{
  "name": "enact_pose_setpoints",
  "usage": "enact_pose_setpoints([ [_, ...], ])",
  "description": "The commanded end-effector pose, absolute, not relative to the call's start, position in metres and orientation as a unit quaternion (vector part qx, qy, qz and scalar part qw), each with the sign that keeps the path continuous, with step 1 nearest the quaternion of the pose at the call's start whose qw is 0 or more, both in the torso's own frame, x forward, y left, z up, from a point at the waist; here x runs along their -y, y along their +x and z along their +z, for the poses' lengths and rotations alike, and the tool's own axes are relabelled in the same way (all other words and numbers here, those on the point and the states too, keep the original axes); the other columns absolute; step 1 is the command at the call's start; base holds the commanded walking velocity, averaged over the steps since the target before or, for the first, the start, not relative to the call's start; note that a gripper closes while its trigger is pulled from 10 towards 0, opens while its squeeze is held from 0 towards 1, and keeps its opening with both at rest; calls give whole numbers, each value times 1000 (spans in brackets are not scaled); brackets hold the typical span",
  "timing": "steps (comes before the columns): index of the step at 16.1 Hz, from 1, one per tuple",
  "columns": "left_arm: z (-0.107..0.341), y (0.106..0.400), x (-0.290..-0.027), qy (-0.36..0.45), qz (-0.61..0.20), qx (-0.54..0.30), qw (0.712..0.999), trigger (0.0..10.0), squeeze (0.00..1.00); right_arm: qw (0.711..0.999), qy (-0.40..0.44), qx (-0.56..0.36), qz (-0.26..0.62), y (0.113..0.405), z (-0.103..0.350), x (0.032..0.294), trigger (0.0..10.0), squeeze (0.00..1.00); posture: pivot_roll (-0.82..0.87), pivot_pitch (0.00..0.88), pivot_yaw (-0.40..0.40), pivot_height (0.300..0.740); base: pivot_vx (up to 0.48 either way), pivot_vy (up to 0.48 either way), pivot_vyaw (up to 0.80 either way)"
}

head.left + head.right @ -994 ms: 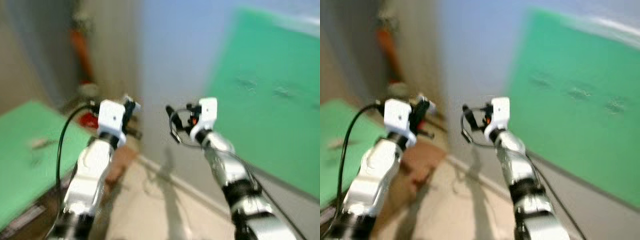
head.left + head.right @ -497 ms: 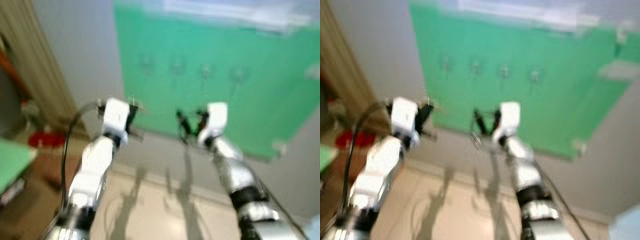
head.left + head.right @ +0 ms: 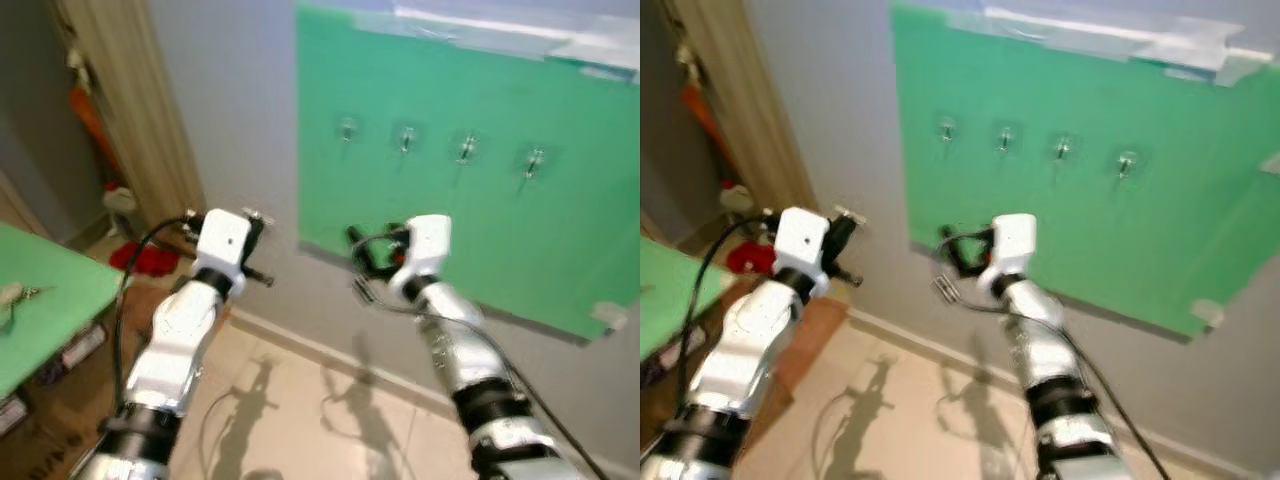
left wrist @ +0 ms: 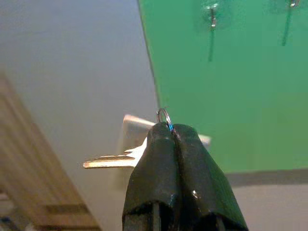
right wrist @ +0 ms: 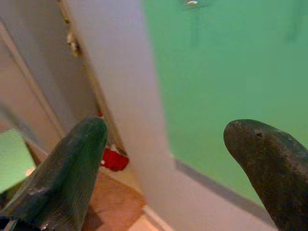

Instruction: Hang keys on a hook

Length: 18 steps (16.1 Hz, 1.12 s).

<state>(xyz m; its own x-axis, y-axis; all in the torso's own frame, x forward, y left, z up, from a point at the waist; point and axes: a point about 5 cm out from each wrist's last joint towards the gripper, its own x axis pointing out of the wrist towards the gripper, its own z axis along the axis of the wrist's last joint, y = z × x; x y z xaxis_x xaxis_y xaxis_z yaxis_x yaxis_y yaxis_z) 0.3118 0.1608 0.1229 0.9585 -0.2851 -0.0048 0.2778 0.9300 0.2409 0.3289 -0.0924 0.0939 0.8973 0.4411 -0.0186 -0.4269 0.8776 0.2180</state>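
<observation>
Keys (image 4: 126, 158) sit clamped in your left gripper (image 4: 169, 132), fingers pressed together on them, ring (image 4: 163, 116) poking out above the tips, blade sticking sideways, mid-left of the left eye view. Four hooks (image 3: 347, 129) run across the green panel (image 3: 480, 230) in the upper right. Your right gripper (image 5: 168, 159) is spread wide, holding nothing, centre frame. I'd aim the ring at the nearest hook, keep it upright, come in from slightly above, then lower before letting go. No containers here worth checking.
</observation>
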Motion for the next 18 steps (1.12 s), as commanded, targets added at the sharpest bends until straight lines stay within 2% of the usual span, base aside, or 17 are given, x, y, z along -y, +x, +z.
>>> enact_pose_setpoints([
  [1, 135, 318, -151, 119, -165, 39, 978, 0, 0, 972, 95, -29, 212, 330, 96, 105, 10000, 0, 91, 0, 25, 740, 0, 0, -663],
  [3, 139, 319, -149, 121, -173, 51, 976, 0, 0, 974, 100, -20, 203, 329, 98, 107, 10000, 0, 86, 0, 29, 740, 0, 0, -684],
  [9, 138, 322, -146, 121, -174, 49, 976, 0, 0, 977, 93, -19, 191, 327, 97, 111, 10000, 0, 71, 0, 42, 740, 0, 0, 0],
  [12, 136, 324, -147, 118, -173, 44, 977, 0, 0, 977, 91, -23, 191, 326, 96, 110, 10000, 0, 69, 0, 44, 740, 0, 421, 0],
  [18, 137, 325, -148, 119, -170, 47, 977, 0, 0, 977, 92, -26, 191, 326, 96, 111, 10000, 0, 69, 0, 44, 740, 0, 465, -781],
])
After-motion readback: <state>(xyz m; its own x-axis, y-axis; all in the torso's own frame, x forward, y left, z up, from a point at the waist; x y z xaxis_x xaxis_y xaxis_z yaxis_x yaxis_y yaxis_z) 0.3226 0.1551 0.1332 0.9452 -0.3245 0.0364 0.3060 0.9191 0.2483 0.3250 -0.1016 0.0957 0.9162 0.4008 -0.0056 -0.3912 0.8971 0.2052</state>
